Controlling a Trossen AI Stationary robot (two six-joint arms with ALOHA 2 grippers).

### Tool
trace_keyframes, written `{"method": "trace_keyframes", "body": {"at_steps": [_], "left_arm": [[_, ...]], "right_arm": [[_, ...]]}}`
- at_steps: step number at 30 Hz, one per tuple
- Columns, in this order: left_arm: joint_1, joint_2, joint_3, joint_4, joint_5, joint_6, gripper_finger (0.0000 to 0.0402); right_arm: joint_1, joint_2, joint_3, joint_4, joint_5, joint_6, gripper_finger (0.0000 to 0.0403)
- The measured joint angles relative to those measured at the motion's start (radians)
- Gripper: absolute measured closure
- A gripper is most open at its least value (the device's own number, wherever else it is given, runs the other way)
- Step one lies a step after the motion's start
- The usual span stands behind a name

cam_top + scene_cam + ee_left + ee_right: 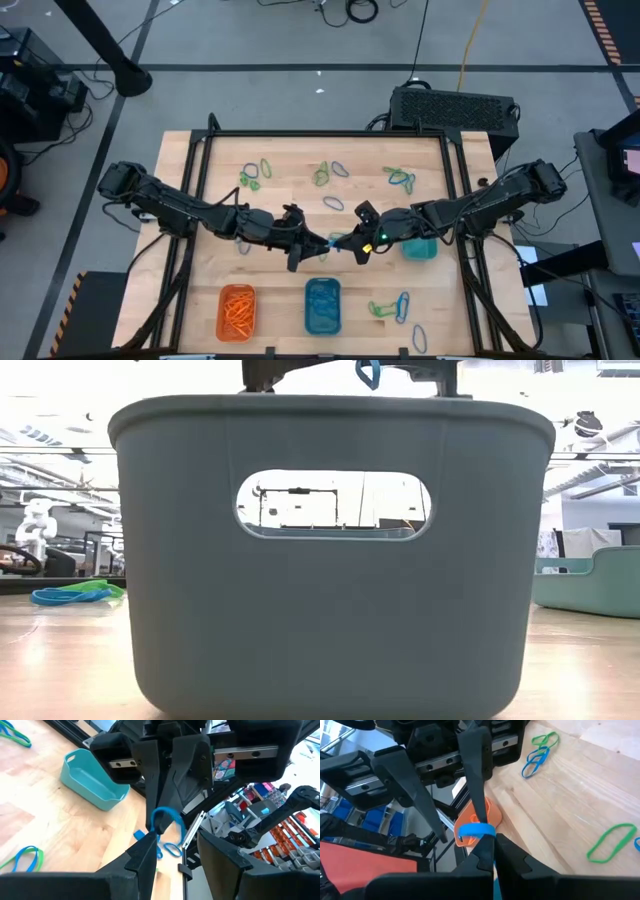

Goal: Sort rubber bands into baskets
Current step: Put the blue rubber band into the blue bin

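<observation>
pinching blue rubber band (pixel 476 831) midair

A grey-blue basket (pixel 330 600) fills the view. Blue and green bands (pixel 72 595) lie left on the bench (pixel 60 660). A teal basket (pixel 590 582) sits right.

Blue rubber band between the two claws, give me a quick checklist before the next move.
1. Right claw shut on the blue rubber band: ok.
2. Left claw open, one finger through the band's loop: ok.
3. Both claws meet above the table, mid-table in the high view: ok.
4. Blue basket sits near the table's front edge, close below the claws, unobstructed: ok.
5. Band free of the loose bands on the table: ok.
6. Whether the band is being stretched: cannot tell.
</observation>
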Motion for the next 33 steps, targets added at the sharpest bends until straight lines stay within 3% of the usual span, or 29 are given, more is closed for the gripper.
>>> {"method": "trace_keyframes", "body": {"at_steps": [23, 29, 33], "left_arm": [[0.026, 0.063, 0.001, 0.066, 0.007, 0.003, 0.0256], [0.028, 0.063, 0.001, 0.060, 0.009, 0.027, 0.0278], [0.031, 0.063, 0.001, 0.043, 0.012, 0.027, 0.0313]], "right_arm": [[-0.021, -0.001, 0.000, -0.008, 0.002, -0.003, 0.0403], [-0.021, -0.002, 0.000, -0.008, 0.001, -0.004, 0.0403], [-0.019, -0.002, 0.000, -0.012, 0.001, -0.004, 0.0403]]}}
